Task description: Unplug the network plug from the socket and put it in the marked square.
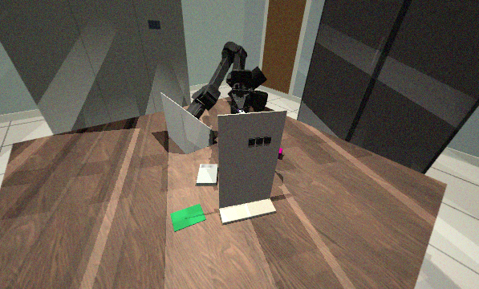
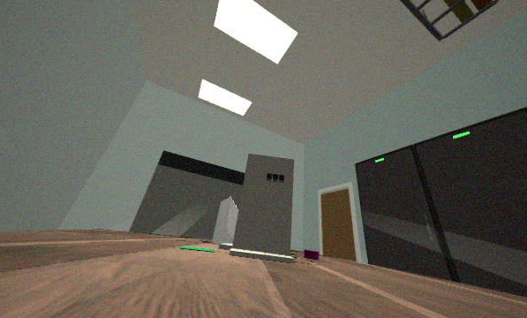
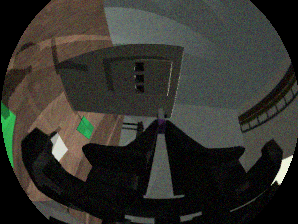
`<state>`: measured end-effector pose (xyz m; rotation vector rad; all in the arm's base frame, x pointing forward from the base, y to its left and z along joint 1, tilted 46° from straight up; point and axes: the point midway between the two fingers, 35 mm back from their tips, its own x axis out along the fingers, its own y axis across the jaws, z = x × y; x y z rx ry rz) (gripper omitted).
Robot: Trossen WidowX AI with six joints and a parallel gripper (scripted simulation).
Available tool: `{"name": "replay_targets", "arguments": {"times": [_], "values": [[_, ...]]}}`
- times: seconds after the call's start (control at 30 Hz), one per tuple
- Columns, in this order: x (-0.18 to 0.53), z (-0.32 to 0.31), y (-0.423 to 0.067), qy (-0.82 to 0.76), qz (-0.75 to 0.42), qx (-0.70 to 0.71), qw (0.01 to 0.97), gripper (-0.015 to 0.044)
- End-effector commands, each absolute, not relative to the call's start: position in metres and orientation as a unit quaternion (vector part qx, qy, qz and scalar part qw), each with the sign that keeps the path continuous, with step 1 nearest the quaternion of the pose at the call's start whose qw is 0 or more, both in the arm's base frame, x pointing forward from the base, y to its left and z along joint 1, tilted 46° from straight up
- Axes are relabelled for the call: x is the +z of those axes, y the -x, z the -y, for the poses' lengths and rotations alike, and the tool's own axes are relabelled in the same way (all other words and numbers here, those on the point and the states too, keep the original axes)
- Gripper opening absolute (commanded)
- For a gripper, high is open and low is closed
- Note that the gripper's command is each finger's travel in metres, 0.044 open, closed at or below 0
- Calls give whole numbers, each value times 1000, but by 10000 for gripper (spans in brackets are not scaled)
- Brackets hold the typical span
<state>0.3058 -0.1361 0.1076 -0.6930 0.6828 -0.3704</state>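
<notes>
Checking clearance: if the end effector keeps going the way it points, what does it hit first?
Probably the upright panel: in the wrist view the end effector, shut on a small purple-tipped plug, aims at that panel's face near the row of sockets. The gap is hard to judge.
</notes>
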Motion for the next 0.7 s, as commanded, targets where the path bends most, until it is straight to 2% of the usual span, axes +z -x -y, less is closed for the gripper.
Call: {"name": "replay_targets", "arguments": {"times": [0.0,0.17,0.67], "values": [[118,142,-301,334,-322,-178,868,0],[120,141,-299,338,-321,-168,869,0],[86,72,-304,396,-270,50,876,0]]}}
